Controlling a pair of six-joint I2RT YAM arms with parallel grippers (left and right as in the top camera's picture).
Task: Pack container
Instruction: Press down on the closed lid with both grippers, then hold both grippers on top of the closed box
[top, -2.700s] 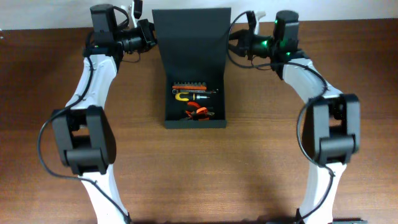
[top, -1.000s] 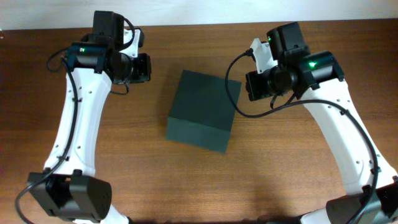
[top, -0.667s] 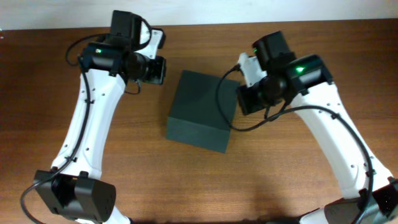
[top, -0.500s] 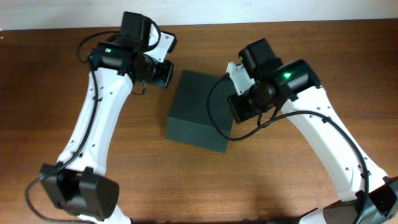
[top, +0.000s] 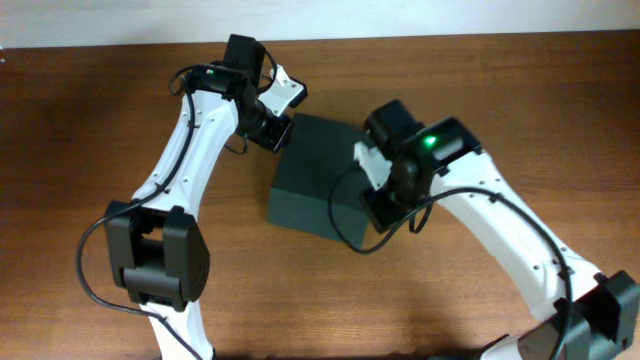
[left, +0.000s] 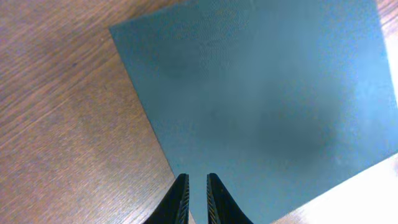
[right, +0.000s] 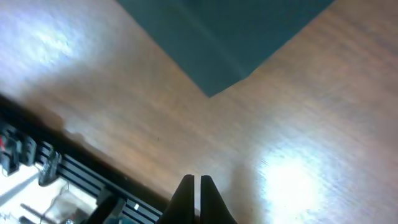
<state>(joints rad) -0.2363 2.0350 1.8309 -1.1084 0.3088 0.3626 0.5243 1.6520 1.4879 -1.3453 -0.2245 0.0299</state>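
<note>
The container (top: 315, 178) is a dark green-black square box, lid closed, standing a little skewed at the middle of the table. My left gripper (top: 279, 131) is at its far left corner; in the left wrist view its fingers (left: 198, 186) are nearly together with nothing between them, just above the lid (left: 261, 81) near its edge. My right gripper (top: 374, 203) is at the box's right side, near its front right corner. In the right wrist view its fingers (right: 196, 186) are shut and empty over bare wood, with a box corner (right: 230, 31) ahead.
The wooden table (top: 120, 220) carries only the box. Its front edge, with dark equipment beyond it (right: 37, 168), shows at the lower left of the right wrist view. A pale wall runs along the table's far edge (top: 450, 15).
The open lid has come down and the tools inside are now hidden. Both arms have swung in from the sides and closed in on the box's corners.
</note>
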